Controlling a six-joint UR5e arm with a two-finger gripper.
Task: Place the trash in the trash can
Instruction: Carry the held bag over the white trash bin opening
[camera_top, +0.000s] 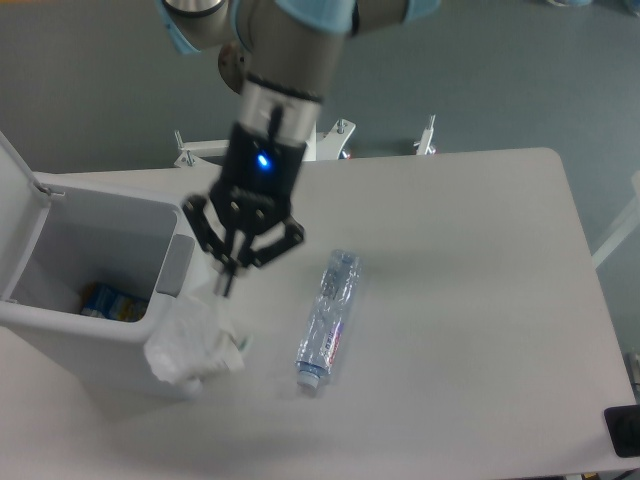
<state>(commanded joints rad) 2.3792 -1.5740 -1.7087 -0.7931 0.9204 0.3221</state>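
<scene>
My gripper (226, 284) is shut on the top of a crumpled white wrapper (192, 340), which hangs in the air beside the right wall of the trash can (110, 355). The can is a boxy white bin at the left with its lid (14, 190) swung open and a grey side panel (176, 264). A crushed clear plastic bottle (328, 318) with a blue-red label lies on the white table right of the wrapper, cap toward the front edge.
A small blue and yellow item (112, 303) lies at the bottom of the bin. The arm's white base post (290, 140) stands at the table's back edge. A dark object (625, 432) sits at the table's front right corner.
</scene>
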